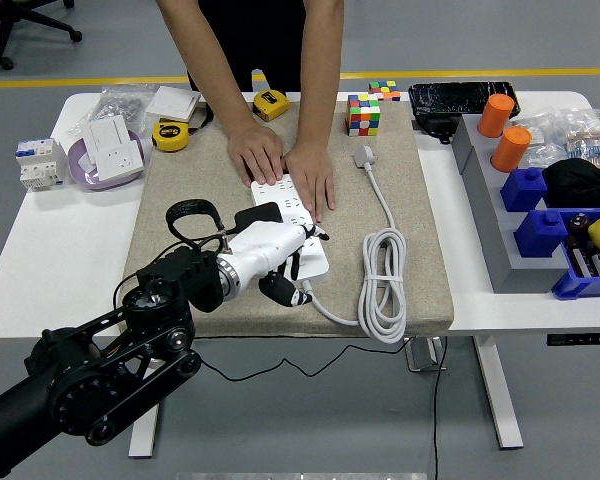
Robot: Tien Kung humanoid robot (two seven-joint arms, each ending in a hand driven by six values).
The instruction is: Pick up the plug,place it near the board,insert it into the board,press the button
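A white power board (pixel 293 206) lies on the tan mat (pixel 180 200). A person at the far side presses both hands (pixel 312 175) on its far end. A black plug (pixel 257 215) sits at the board's left side, just behind my left hand; whether it is seated in a socket is hidden. My left hand (pixel 288 256), white with black fingertips, rests over the board's near end with its fingers curled and holds nothing. The board's own grey plug (pixel 365 156) lies free on the mat, its white cable coiled (pixel 383 290) to the right.
A colour cube (pixel 364 113) stands at the mat's far edge. Two yellow tape measures (pixel 170 135) and white sockets (pixel 115 145) lie at the far left. Orange cylinders (pixel 497 115), blue bins (pixel 540 190) and a grey divider (pixel 485 210) fill the right side.
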